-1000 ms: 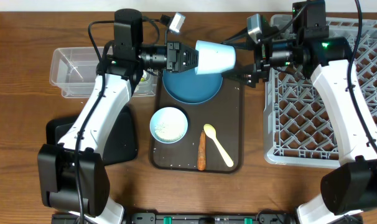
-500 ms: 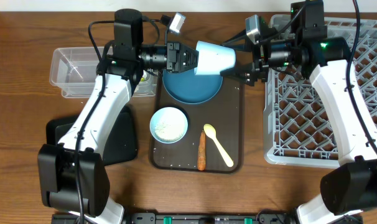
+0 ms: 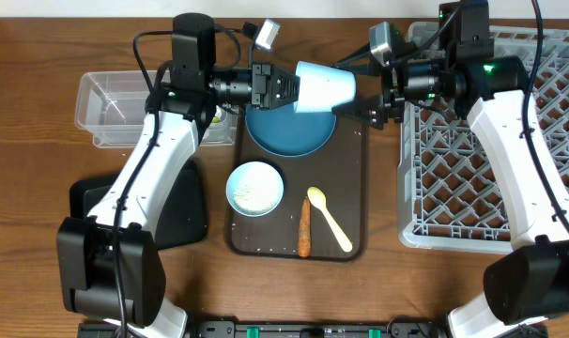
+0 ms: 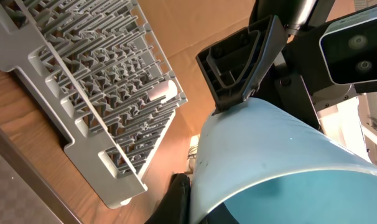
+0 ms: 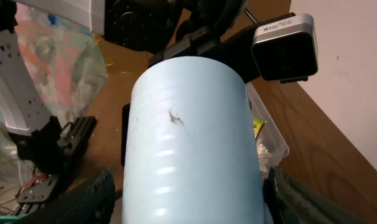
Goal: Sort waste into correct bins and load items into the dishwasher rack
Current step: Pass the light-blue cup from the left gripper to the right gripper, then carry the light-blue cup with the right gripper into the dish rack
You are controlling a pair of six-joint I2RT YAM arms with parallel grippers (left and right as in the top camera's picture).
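The light blue cup (image 3: 324, 86) lies on its side in the air above the dark blue plate (image 3: 289, 139). My left gripper (image 3: 286, 91) is shut on its rim, with one finger outside the wall and one inside, as the left wrist view (image 4: 198, 205) shows. My right gripper (image 3: 361, 89) is open at the cup's base. In the right wrist view its fingers (image 5: 195, 199) stand on either side of the cup (image 5: 188, 143) with gaps. The white bowl (image 3: 255, 188), pale yellow spoon (image 3: 330, 219) and carrot (image 3: 304, 228) lie on the brown tray (image 3: 355, 169).
The grey dishwasher rack (image 3: 482, 169) stands at the right, with a pale pink cup (image 4: 160, 93) lying in it. The clear tub (image 3: 115, 108) at the back left holds a yellow-green wrapper (image 5: 257, 127) and tissue (image 5: 261, 152). The black tray (image 3: 186, 211) lies at the front left.
My right gripper has closed a little around the cup's base. The left arm and the cup have stayed still.
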